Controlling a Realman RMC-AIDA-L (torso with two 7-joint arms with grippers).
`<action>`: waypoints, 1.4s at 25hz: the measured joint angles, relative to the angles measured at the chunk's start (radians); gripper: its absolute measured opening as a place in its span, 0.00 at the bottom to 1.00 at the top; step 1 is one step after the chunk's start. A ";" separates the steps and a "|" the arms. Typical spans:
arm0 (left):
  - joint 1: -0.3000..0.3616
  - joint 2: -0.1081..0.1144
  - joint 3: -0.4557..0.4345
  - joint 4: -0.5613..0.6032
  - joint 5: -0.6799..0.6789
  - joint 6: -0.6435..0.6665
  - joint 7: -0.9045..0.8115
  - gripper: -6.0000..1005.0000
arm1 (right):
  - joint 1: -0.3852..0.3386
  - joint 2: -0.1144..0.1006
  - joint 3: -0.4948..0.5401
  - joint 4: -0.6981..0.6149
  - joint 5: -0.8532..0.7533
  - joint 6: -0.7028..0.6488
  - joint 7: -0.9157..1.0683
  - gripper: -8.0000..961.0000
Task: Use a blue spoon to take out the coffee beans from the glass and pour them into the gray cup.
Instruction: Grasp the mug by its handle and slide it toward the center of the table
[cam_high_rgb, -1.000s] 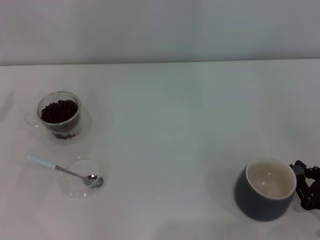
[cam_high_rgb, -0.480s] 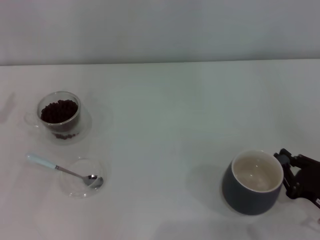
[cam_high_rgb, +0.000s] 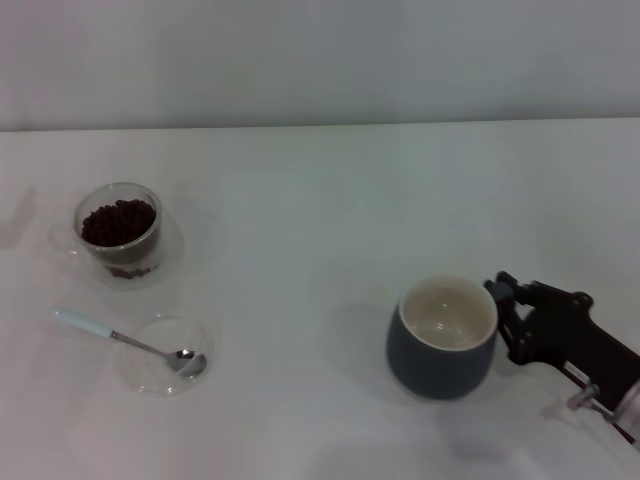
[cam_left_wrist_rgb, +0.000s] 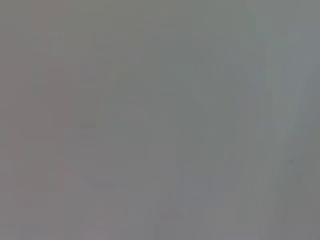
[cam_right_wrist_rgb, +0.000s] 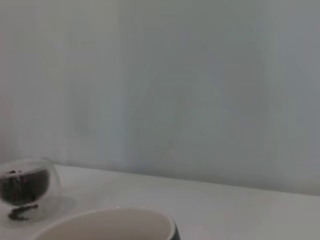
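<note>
The gray cup (cam_high_rgb: 441, 345), dark outside and cream inside, is right of centre near the table's front. My right gripper (cam_high_rgb: 505, 318) is at its right side, shut on it where the handle is hidden. The cup's rim (cam_right_wrist_rgb: 107, 224) fills the bottom of the right wrist view. At far left stands the glass (cam_high_rgb: 120, 232), holding coffee beans (cam_high_rgb: 118, 221); it also shows as the glass (cam_right_wrist_rgb: 26, 189) in the right wrist view. The blue spoon (cam_high_rgb: 122, 340) lies in front of the glass, with its metal bowl resting in a shallow dish. My left gripper is out of view.
A flat clear glass dish (cam_high_rgb: 150, 378) sits at front left under the spoon's bowl. The white table (cam_high_rgb: 320, 220) runs back to a pale wall. The left wrist view shows only plain grey.
My right gripper has moved left and away from the front edge, carrying the gray cup with it toward the table's middle. The glass, spoon and dish have not moved.
</note>
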 joint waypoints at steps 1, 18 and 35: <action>0.000 0.000 0.000 -0.004 -0.006 0.001 0.006 0.65 | 0.005 0.001 -0.011 -0.031 0.000 0.025 0.001 0.16; -0.007 -0.001 0.039 -0.055 -0.074 0.011 0.073 0.65 | 0.042 0.012 -0.109 -0.159 0.011 0.157 -0.013 0.17; -0.011 -0.002 0.046 -0.071 -0.088 0.043 0.103 0.65 | 0.086 0.015 -0.169 -0.170 0.004 0.191 -0.022 0.17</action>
